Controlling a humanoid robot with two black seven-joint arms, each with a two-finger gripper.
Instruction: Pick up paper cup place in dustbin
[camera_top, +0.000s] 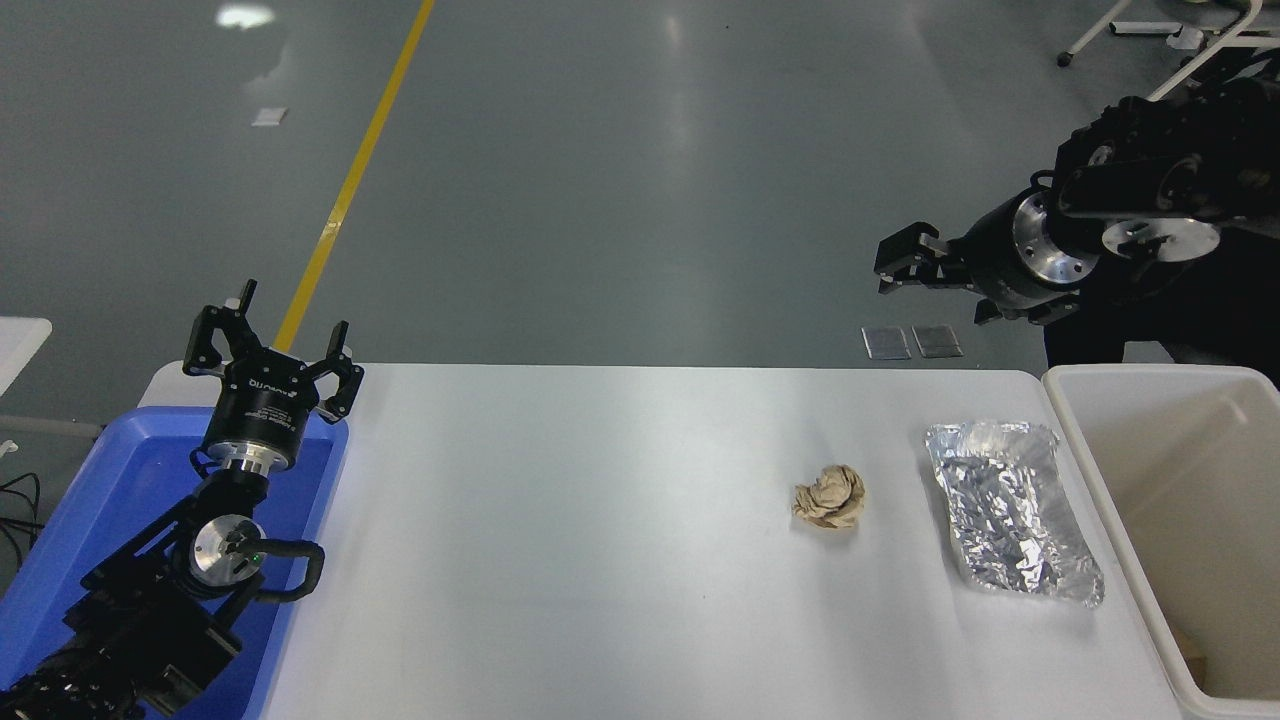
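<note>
Right gripper (890, 268) raised beyond the tabletop (600, 520), holding nothing.
Its jaws are open; the dustbin (1075, 440) below them shows brown scrap; the parked left gripper (272, 338) is spread.

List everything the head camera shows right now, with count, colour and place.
Paper ball: 1, brown, crumpled, table centre-right.
Foil tray: 1, silver, crinkled, between ball and dustbin.
Dustbin: 1, off-white, right table edge.
Blue tray: 1, left table edge.
Table: 1, white.
Paper cup: none visible.
Chair legs: white, top right floor.
Left gripper: black, open, over blue tray's far end.
Right gripper: black, raised beyond table's far edge, open.
</note>
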